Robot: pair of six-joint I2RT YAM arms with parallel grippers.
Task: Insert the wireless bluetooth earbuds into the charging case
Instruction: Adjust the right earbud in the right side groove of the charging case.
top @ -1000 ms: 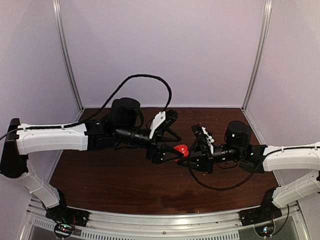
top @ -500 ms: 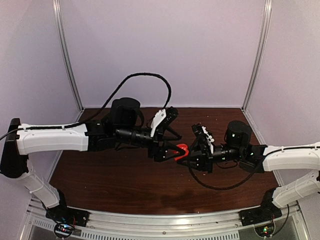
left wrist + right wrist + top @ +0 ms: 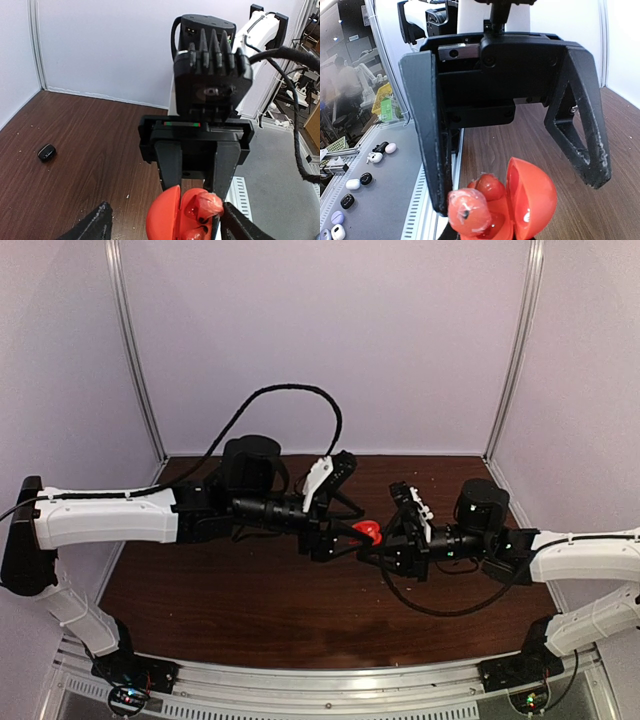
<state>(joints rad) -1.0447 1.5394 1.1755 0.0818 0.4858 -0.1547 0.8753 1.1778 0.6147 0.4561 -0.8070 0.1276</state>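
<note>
Two arms were in view, one left arm point(image 3: 110, 518) and one right arm point(image 3: 590, 558), over one tabletop point(image 3: 250, 610). There were two pincers, the left pincer point(image 3: 352, 528) and the right pincer point(image 3: 372, 548). There was one charging case point(image 3: 368, 532), red and open. There were three earbuds: two red earbuds point(image 3: 206, 202) and one black earbud point(image 3: 46, 152). One black cable point(image 3: 290, 392) looped overhead.
</note>
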